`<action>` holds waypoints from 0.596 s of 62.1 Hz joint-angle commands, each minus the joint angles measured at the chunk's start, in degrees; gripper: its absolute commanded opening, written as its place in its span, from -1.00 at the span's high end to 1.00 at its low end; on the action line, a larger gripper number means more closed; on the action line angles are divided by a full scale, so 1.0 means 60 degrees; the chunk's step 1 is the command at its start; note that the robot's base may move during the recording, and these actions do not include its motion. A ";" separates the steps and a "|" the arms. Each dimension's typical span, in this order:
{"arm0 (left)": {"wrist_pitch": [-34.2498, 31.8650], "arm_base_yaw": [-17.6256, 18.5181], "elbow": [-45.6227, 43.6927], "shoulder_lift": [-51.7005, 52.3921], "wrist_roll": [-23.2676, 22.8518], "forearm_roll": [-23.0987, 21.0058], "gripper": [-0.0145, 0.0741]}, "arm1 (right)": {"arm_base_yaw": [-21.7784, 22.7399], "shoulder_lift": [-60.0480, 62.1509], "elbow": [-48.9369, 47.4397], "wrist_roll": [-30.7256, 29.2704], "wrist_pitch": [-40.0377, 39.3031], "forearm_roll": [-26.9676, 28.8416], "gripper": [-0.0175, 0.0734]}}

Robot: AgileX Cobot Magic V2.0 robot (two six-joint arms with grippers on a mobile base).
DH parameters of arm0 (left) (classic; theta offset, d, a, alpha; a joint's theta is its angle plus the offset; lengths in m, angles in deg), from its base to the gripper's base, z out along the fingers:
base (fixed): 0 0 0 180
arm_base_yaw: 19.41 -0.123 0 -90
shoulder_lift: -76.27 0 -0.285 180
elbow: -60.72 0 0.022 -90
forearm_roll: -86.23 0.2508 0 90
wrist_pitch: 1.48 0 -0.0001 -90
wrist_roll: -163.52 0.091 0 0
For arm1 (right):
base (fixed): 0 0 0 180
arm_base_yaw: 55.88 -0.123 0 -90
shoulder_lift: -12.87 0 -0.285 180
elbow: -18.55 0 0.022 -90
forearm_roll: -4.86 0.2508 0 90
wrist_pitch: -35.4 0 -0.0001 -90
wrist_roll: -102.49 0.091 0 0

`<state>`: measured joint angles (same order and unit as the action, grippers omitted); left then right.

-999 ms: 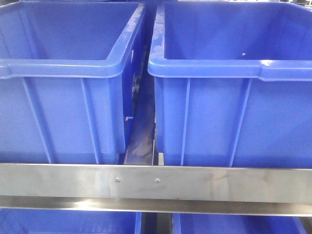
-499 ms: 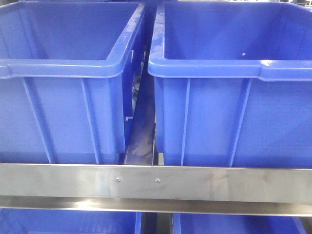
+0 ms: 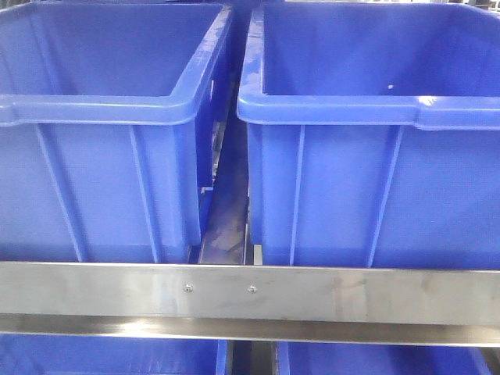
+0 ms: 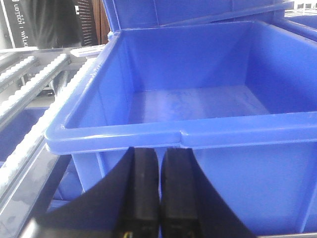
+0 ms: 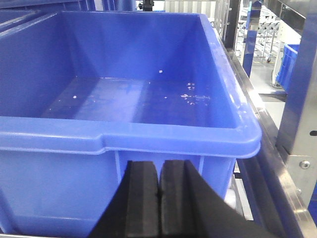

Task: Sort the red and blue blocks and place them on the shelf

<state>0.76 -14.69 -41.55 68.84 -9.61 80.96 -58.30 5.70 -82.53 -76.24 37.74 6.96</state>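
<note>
Shelf rail (image 3: pixel 250 293) of brushed steel runs across the front view, its two small screws near the middle, with two large blue bins standing side by side on the tier behind it: the left bin (image 3: pixel 101 117) and the right bin (image 3: pixel 375 117), a narrow gap between them. Both bins are cut off at the frame's edges, and the tops of more blue bins on the tier below show only as slivers under the rail. Neither the red nor the blue block can be seen in any view; where they lie cannot be told. The left gripper (image 4: pixel 159 193) sits just in front of a bin's (image 4: pixel 148 134) rim, its black fingers pressed together with nothing between them; white roller tracks (image 4: pixel 34 94) run alongside at left. The right gripper (image 5: pixel 159 198) is likewise closed on nothing before another bin (image 5: pixel 148 139), whose floor carries pale specks too small to identify.
</note>
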 commanded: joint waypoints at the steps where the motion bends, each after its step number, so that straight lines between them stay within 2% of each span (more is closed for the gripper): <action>1: -0.0813 0.0059 0.0421 0.0208 -0.0094 -0.0092 0.39 | -0.0011 0.0194 -0.0220 -0.0071 -0.0862 -0.0092 0.49; 37: -0.0813 0.0059 0.0421 0.0208 -0.0094 -0.0092 0.39 | -0.0011 0.0194 -0.0220 -0.0071 -0.0862 -0.0092 0.49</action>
<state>0.76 -14.69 -41.55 68.84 -9.61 80.96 -58.30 5.70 -82.53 -76.24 37.74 6.96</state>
